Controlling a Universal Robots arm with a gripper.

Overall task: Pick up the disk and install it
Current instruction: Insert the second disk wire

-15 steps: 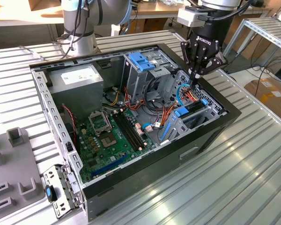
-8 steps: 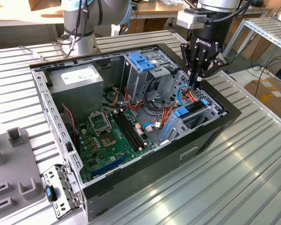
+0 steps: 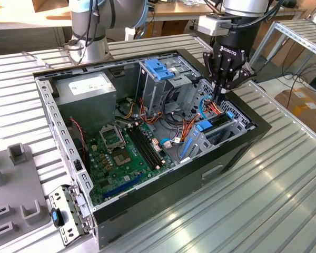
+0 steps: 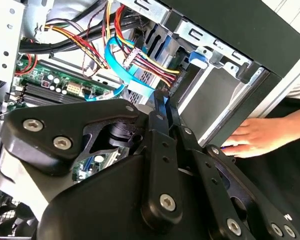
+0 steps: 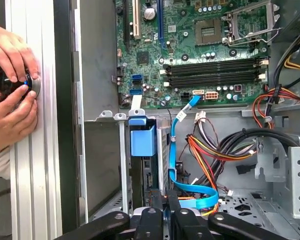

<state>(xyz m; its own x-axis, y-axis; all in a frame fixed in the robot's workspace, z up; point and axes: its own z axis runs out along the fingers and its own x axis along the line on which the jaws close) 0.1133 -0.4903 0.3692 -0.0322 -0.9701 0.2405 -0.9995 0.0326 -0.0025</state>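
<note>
Matt black metal on the gripper (image 3: 221,90), with bright steel bolt heads. Beside the green glossy motherboard (image 3: 127,153): dull grey sheet-metal drive bay (image 5: 102,165), smooth blue plastic bracket (image 5: 142,137), glossy flat blue cable (image 5: 177,145). Under the black-painted computer case (image 3: 200,168), ribbed, shiny aluminium table (image 3: 263,200).

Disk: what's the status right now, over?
Gripper shut, tips down in the drive bay. Disk sits in the bay slot, next to the tips. Blue data cable and wire bundle crowd alongside; person's hands outside the case.
</note>
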